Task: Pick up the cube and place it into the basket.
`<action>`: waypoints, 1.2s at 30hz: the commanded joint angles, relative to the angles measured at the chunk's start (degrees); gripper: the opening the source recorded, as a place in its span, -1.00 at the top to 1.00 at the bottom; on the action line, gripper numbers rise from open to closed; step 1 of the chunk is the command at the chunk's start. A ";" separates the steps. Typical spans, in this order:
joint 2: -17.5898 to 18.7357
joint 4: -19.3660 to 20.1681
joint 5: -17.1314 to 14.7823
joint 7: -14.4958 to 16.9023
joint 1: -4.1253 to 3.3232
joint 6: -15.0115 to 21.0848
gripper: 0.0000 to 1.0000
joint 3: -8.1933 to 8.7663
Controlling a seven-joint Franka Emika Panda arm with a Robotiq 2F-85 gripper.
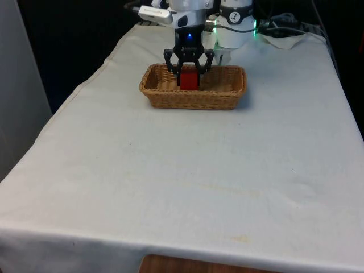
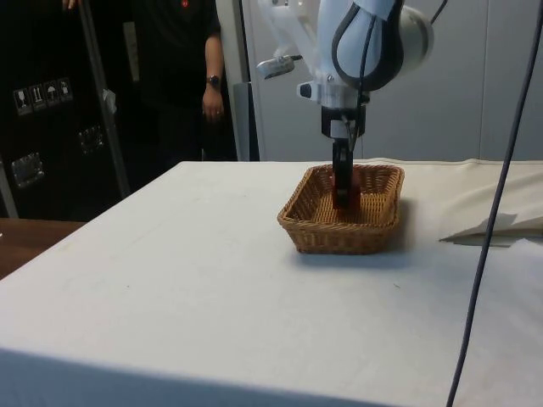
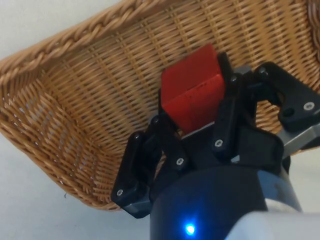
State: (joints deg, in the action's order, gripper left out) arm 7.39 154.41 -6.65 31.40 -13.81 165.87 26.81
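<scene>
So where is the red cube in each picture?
Front view: the red cube sits between the gripper's fingers, inside the wicker basket at the table's far end.
Side view: a bit of red shows behind the gripper, low inside the basket.
Wrist view: the cube is clamped over the basket's woven floor.
Shared landmark: the basket.

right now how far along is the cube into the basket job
Done: the red cube is picked up, and the pincer has it over the wicker basket. In hand: the pincer is shut on the cube, low inside the rim. Left: opening to release it, then lifting clear.
</scene>
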 commanded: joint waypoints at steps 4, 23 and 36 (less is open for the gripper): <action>-0.29 0.06 -0.34 0.23 0.11 0.11 0.96 -0.17; 0.11 -0.06 -0.17 0.06 0.06 -0.06 -0.67 -0.11; -0.92 -1.49 0.74 -0.34 0.06 -1.89 -1.00 0.74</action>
State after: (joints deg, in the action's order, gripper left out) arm 6.82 153.15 -6.65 31.40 -13.75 164.84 27.10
